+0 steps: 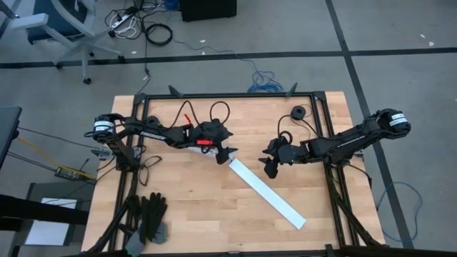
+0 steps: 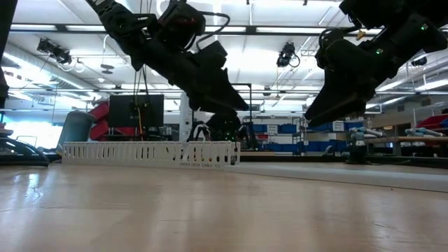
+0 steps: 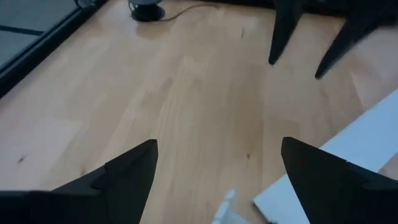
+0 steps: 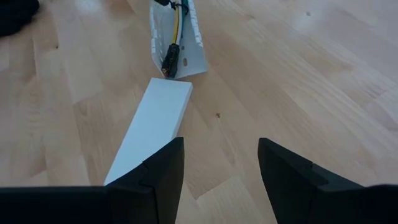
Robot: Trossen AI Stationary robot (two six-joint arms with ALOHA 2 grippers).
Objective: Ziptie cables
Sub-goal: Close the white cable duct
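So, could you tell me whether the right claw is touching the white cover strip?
Apart. The right wrist view shows the right claw open and empty above the table, with the white cover strip lying flat beyond its fingers.

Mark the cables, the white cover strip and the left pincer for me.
cables (image 4: pixel 171 37): right wrist view, wires inside the channel.
white cover strip (image 4: pixel 152 121): right wrist view, flat top.
left pincer (image 3: pixel 217 168): left wrist view, open gap midway.

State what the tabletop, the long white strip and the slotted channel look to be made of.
Tabletop: pale wood, matte; plank seams and grain show. Long white strip: probably smooth plastic, uniform flat white. Slotted channel: likely moulded white plastic, regular thin fingers.
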